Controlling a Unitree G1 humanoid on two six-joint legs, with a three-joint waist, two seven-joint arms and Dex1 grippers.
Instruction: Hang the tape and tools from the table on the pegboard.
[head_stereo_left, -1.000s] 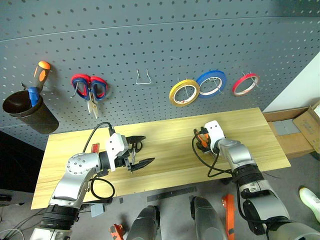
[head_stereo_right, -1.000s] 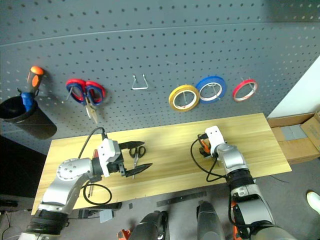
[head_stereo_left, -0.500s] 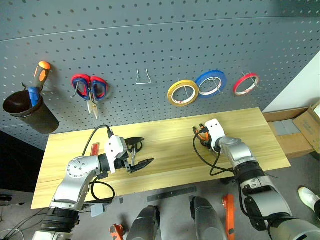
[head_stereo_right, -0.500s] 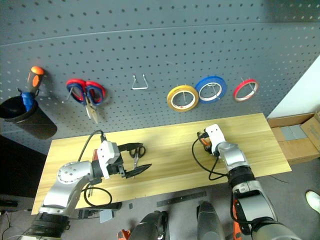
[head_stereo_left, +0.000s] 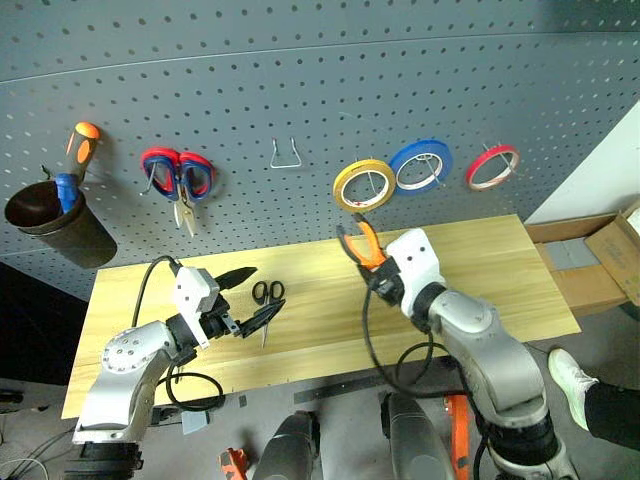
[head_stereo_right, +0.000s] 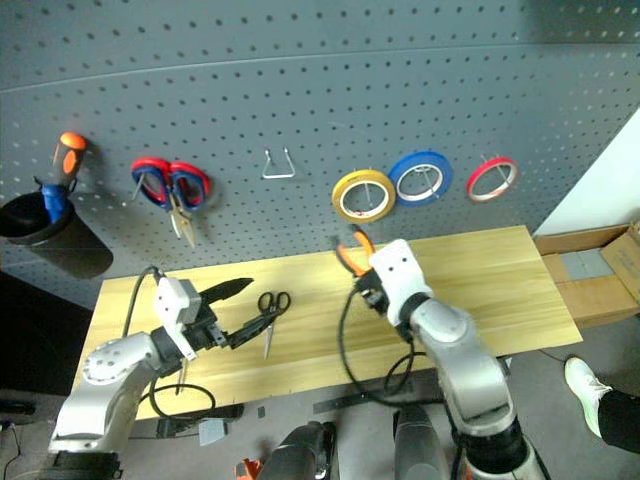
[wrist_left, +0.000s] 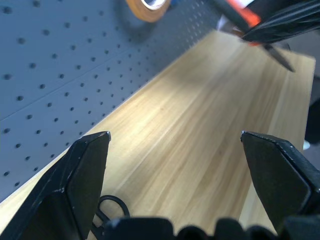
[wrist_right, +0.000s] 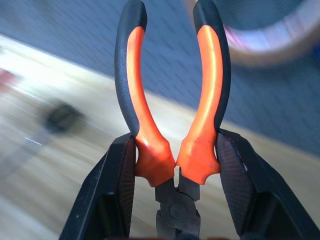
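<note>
Right hand (head_stereo_left: 372, 262) raised above the surface (head_stereo_left: 500, 260), clamped on the orange-and-black pliers (wrist_right: 172, 100) near the pivot — handles pointing up toward the pegboard (head_stereo_left: 300, 70), just below the yellowish tape roll (head_stereo_left: 364, 186), which hangs on a peg beside the blue roll (head_stereo_left: 421, 166) and red roll (head_stereo_left: 491, 168). Left hand (head_stereo_left: 245, 297) wide and empty, level over the surface, with the black-handled scissors (head_stereo_left: 266, 298) lying just beside its fingertips. An empty wire hook (head_stereo_left: 287, 155) sits between the hung red-and-blue scissors (head_stereo_left: 178, 178) and the tape — a black cup (head_stereo_left: 50, 222) at far left holds the orange-and-blue screwdriver (head_stereo_left: 76, 160).
</note>
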